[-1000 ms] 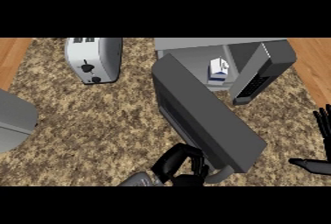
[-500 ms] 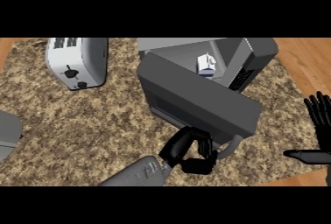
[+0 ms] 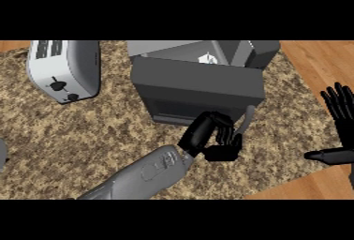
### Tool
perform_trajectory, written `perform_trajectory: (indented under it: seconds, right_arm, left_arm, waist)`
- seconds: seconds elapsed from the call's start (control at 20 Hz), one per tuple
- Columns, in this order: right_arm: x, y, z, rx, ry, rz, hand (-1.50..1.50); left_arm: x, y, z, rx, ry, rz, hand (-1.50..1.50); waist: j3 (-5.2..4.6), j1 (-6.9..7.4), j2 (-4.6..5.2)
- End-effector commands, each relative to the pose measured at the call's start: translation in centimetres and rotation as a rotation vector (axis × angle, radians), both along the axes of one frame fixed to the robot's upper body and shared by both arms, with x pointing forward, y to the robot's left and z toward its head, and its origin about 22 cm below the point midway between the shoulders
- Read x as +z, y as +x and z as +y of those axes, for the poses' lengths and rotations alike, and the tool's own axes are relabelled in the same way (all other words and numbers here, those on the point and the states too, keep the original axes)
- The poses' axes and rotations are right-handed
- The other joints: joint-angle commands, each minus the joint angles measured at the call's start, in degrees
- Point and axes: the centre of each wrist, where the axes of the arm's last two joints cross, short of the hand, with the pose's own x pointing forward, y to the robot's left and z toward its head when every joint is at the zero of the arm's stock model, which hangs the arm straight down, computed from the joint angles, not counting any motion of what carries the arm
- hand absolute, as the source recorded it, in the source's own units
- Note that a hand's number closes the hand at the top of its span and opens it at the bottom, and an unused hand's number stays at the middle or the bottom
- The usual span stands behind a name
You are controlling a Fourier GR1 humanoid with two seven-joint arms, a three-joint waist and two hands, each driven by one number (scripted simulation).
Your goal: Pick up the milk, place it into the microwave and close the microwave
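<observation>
The milk carton (image 3: 205, 59), small and white, stands inside the microwave (image 3: 166, 48) at the top centre, visible over the door's upper edge. The dark grey door (image 3: 197, 89) is partly swung in front of the opening, its pale handle (image 3: 247, 123) at the lower right. My left hand (image 3: 210, 135) lies against the door's outer face beside the handle, fingers loosely bent and holding nothing. My right hand (image 3: 339, 105) rests open at the right edge, fingers up, away from the microwave.
A silver toaster (image 3: 62, 68) stands at the upper left on the speckled counter (image 3: 90, 131). A wooden surface (image 3: 311, 61) borders the counter on the right and at the bottom right.
The door has swung round towards the microwave's opening, with my left hand following it up and to the right. The milk is now largely hidden behind the door. My right hand stayed put.
</observation>
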Motion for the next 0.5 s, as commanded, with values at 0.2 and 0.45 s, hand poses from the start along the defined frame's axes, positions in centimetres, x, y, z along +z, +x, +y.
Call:
perform_trajectory:
  seconds: [0.2,0.45]
  right_arm:
    - [3.0,2.3,0.9,0.114,0.044,-0.092,-1.50]
    - [4.3,3.3,1.8,0.190,0.060,-0.109,-1.50]
  left_arm:
    - [4.0,3.4,-1.1,0.064,-0.025,-0.075,1.50]
    - [5.1,4.5,-1.3,0.090,-0.034,-0.080,1.50]
  waist:
    - [0.27,-3.12,1.30]
    - [0.36,-5.32,2.03]
